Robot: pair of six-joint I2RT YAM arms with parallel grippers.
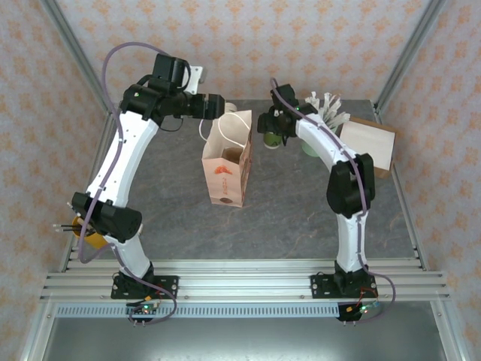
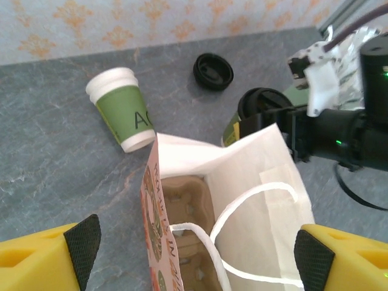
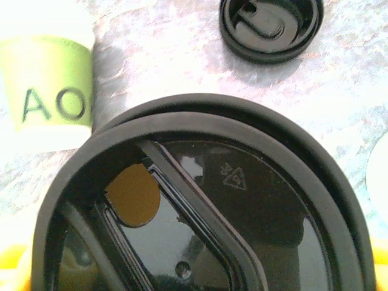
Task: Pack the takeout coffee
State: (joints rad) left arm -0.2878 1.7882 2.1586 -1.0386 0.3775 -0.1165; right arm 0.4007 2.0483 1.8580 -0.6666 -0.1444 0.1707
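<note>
top external: left gripper [image 1: 224,107] at upright paper bag [image 1: 228,169] mouth, right gripper [image 1: 266,122] at lidded cup [image 1: 275,140] beside the bag | left wrist: left fingers [image 2: 85,244] spread wide, nothing pinched (bag below them); upright cup [image 2: 121,109] stands near loose lid [image 2: 213,71] | right wrist: right fingers [image 3: 8,270] flank lidded cup, contact unclear

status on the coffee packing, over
Left gripper open above the open bag. Right gripper astride the lidded cup, grip unclear. Second cup upright, loose lid nearby. Handles droop across the bag mouth.
</note>
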